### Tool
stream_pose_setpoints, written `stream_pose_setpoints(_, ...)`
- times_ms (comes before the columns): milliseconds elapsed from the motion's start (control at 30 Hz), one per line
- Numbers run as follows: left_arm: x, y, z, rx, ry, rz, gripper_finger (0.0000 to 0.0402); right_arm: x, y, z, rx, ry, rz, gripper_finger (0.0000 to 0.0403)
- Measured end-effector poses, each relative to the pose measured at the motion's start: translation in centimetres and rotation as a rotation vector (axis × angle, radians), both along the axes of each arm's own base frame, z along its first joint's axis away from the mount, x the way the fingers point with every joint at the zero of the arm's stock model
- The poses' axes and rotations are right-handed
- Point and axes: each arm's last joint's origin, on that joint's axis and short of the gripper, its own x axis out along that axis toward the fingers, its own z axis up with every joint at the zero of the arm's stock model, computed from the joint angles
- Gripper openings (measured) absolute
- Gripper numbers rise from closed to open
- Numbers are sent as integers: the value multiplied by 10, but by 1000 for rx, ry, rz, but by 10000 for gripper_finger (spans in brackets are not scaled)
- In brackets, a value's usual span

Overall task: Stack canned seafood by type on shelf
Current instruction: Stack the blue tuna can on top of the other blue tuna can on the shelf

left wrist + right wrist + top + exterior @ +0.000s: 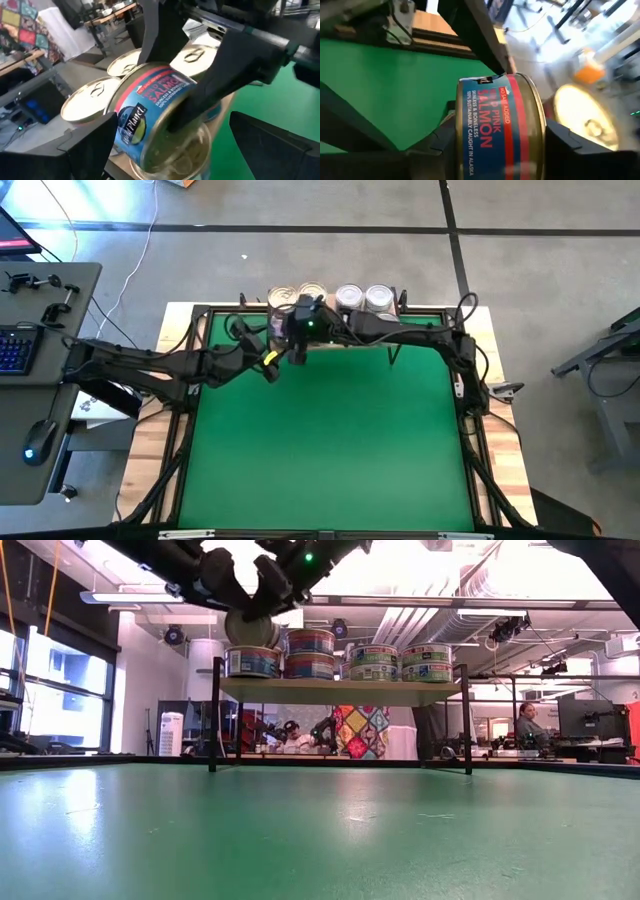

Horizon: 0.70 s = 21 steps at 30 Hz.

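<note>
Both grippers are up at the shelf's (340,691) left end, on one tin. The salmon tin (155,115) — blue label, red band, tipped on its side — sits between the left gripper's (165,150) two dark fingers, which are closed against it; the right gripper (495,145) also has its fingers tight on the tin's flat faces, label reading sideways in its wrist view. So a two-handed grip, tin held in the air just above the shelf's left stack (252,661), not resting on it as far as the low view shows. From overhead the left arm reaches in from the table's left side, the right arm runs along the far edge, and the two wrists meet over the left-hand tins (284,298). On the shelf: blue-labelled tins on the left (311,652), stacked two high in the second column, and green-labelled tins on the right (400,662), also two high, gold-toned lids facing up (90,97). The green table (330,440) lies below. In the way: the right arm's own body hides part of the left stacks from above. A seated person (527,727) shows in the room beyond.
</note>
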Motion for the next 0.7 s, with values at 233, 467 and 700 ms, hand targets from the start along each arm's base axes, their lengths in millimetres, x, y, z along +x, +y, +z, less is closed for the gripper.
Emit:
stream_pose_setpoints(233,-7,-25,7,15,-25,-68,376,2,38,7,-296,92,44,177)
stream_pose_setpoints(467,-32,-58,17,-8,-76,-150,376,4,69,8,-512,172,154,177)
stream_pose_setpoints(700,-60,-72,25,8,-151,-55,376,6,90,-3,-607,207,202,177)
